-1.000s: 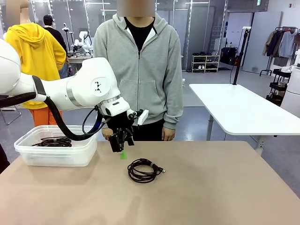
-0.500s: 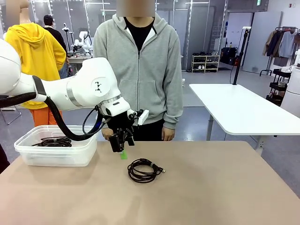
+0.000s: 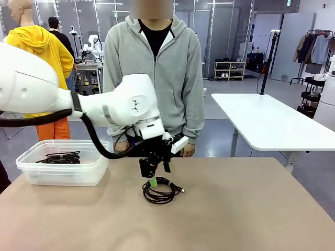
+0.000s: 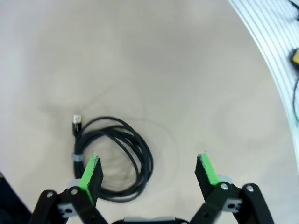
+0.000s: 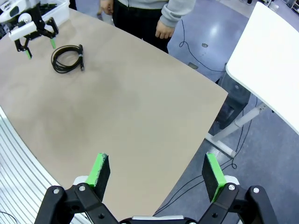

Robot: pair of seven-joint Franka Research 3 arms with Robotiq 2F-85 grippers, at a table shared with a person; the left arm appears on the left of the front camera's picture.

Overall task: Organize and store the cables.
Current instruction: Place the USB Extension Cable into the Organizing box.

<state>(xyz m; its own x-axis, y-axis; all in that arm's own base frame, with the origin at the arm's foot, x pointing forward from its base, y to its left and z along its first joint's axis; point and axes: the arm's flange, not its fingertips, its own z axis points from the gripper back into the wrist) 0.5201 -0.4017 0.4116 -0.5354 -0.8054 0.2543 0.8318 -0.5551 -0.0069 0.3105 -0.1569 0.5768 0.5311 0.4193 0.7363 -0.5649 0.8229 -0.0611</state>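
In the bin [image 3: 31,170], front view, coiled cables [image 3: 58,157].

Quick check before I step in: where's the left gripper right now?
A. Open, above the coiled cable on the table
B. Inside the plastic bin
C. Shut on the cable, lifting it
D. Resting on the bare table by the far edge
A: the left gripper has its jaws spread, empty, over the coiled cable lying flat on the table.

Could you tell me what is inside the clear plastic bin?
The clear plastic bin holds coiled black cables; the rim and frosted walls hide how many.
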